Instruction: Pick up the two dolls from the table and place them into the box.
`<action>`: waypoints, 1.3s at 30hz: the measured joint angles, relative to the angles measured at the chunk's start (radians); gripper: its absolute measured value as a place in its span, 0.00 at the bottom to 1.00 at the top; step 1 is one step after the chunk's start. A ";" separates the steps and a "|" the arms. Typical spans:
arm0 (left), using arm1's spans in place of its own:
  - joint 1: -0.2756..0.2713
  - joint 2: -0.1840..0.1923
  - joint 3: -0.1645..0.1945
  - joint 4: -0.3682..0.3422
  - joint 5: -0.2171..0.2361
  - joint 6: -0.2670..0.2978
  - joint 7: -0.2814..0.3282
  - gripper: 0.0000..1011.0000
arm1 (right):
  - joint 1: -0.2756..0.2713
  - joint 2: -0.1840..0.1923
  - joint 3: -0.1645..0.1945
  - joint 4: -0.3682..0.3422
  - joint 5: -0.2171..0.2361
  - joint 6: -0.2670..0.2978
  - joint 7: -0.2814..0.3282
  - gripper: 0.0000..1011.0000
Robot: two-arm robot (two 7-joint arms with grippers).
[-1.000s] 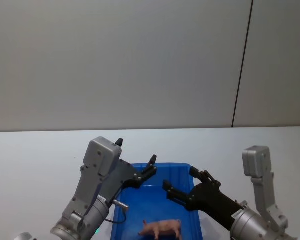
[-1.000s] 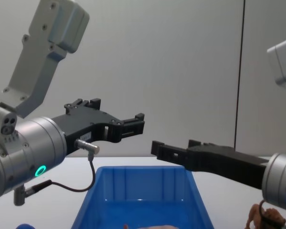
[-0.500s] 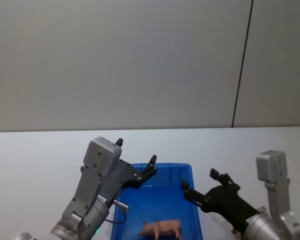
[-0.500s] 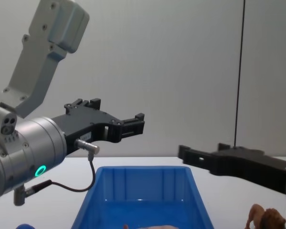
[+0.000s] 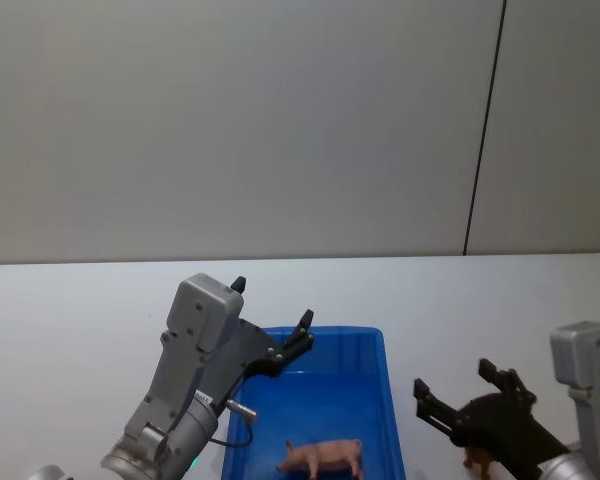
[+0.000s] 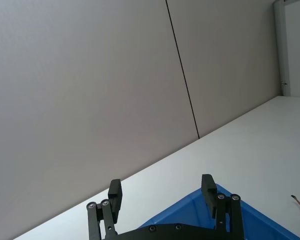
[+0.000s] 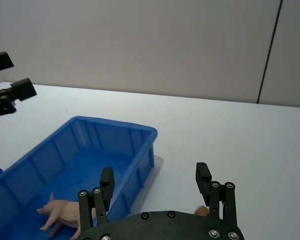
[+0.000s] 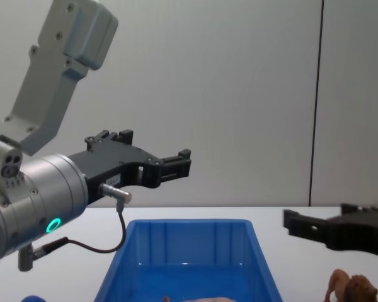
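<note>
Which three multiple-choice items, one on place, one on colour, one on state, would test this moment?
1. Where is the pink doll? A) in the box B) left of the box C) right of the box
2. What colour is the box? A) red B) blue C) green
3. The fingers of the right gripper are: A) open, empty B) shut on the lion C) shut on the pink doll
Key: 1 A, it lies inside the box's walls; 2 B, plainly blue; 3 A, they are spread over the lion standing on the table. The left gripper hangs open above the box.
</note>
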 joint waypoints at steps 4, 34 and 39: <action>0.000 0.000 0.000 0.000 0.000 0.000 0.000 0.99 | -0.026 0.016 0.009 -0.025 0.003 0.025 -0.032 0.99; 0.000 0.000 0.000 0.000 0.000 0.000 0.000 0.99 | -0.060 0.042 0.037 0.042 0.043 0.096 -0.081 0.73; 0.000 0.000 0.000 0.000 0.000 0.000 0.000 0.99 | -0.057 0.040 0.038 0.052 0.041 0.093 -0.076 0.58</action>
